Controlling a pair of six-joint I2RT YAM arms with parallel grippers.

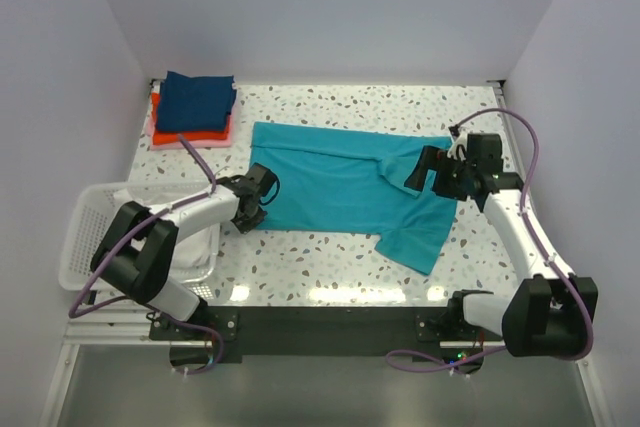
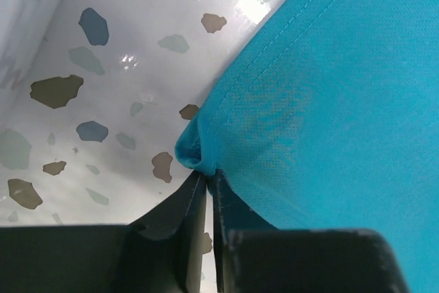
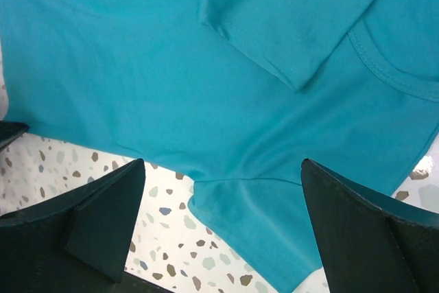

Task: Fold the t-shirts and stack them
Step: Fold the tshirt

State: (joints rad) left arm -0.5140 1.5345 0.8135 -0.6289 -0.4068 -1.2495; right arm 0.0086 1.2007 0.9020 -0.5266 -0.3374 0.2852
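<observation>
Up close, the left fingers (image 2: pixel 182 214) pinch the left edge of the teal t-shirt (image 1: pixel 340 187), and the right fingers (image 3: pixel 103 211) are wide open over it. The top and right wrist views show it lying on the bench (image 1: pixel 330 262).

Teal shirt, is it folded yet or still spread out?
Partly folded. The shirt lies flat on the table, with its far side, sleeve included, folded onto its body.

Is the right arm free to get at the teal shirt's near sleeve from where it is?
Probably yes: the right arm hangs over the teal shirt, jaws open, nothing covering the sleeve.
</observation>
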